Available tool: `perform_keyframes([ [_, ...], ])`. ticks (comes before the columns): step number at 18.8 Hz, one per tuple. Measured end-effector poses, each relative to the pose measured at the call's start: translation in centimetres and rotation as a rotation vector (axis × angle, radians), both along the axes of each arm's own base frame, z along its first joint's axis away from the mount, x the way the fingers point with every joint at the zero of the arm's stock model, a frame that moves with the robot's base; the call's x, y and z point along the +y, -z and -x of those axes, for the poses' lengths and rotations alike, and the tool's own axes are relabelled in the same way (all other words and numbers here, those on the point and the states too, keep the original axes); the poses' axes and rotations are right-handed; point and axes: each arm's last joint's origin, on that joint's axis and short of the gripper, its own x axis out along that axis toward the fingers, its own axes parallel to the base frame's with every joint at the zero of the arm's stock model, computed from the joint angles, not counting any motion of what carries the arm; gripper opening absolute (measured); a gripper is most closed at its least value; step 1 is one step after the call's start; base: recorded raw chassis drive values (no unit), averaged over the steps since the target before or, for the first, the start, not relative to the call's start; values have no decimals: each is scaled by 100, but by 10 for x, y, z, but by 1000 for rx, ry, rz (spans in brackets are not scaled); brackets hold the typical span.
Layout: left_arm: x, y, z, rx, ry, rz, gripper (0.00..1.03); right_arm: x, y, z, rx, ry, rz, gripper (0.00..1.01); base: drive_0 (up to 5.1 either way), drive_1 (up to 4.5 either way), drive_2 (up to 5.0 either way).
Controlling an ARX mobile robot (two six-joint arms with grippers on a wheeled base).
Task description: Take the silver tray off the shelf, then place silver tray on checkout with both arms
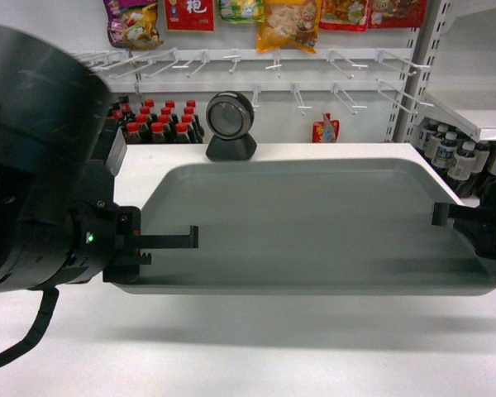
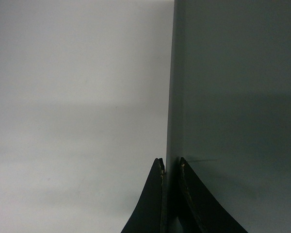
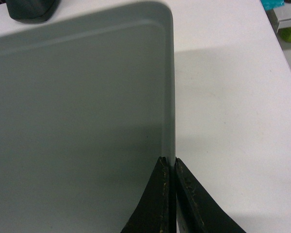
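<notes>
Two grippers, my left gripper and right gripper, pinch opposite rims of the silver tray (each rim clamped between its fingers), held above the checkout before the scanner.

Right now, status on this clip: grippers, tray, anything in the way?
Left gripper and right gripper both shut on silver tray rims. Tray held over the checkout. Scanner stands behind the tray, apart from it.

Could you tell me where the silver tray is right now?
In the head view the silver tray spans the middle above the checkout, gripped at each end, with the scanner just behind it.
</notes>
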Motion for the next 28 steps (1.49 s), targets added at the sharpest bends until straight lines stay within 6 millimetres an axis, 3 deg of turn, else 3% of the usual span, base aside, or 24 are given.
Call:
perform_keyframes([
  [1,13,-2,-15,40,-66,86,4,-1,4,-16,40,-126,-36,2,-498,248,248],
  [2,29,11,-45,20,-106,156,3,6,13,-67,-14,-210,-97,3,-498,248,248],
  [5,45,25,-76,19,-114,160,3,23,36,-109,18,-229,-97,3,-498,248,248],
  [8,50,48,-90,88,-125,121,3,40,66,-132,116,-239,-55,3,-498,248,248],
  [11,49,59,-90,128,-121,93,3,45,78,-127,149,-282,28,3,-498,248,248],
  [13,44,62,-88,143,-106,84,7,44,83,-116,156,-292,62,8,-498,248,248],
  [16,35,68,-87,126,-73,54,34,49,83,-102,130,-323,79,33,-498,248,248],
  [17,32,65,-85,60,-53,41,43,49,79,-99,96,-318,77,43,-498,248,248],
  [18,31,60,-81,-89,-25,41,45,48,71,-96,39,-308,80,52,-498,248,248],
  [19,36,51,-74,-266,31,56,36,47,62,-95,-163,-209,131,49,-498,248,248],
  [20,45,31,-53,-465,79,48,23,37,50,-82,-350,-51,192,36,-498,248,248],
  [22,65,-8,-12,-733,87,39,1,12,28,-30,-491,66,211,10,-498,248,248],
  [23,72,-12,2,-741,80,27,1,4,20,-16,-501,76,216,1,-498,248,248],
  [25,80,-3,36,-670,95,19,1,-11,12,20,-478,79,223,2,-498,248,248],
  [28,91,-19,72,-732,95,23,1,-22,1,65,-475,69,217,2,-498,248,248],
])
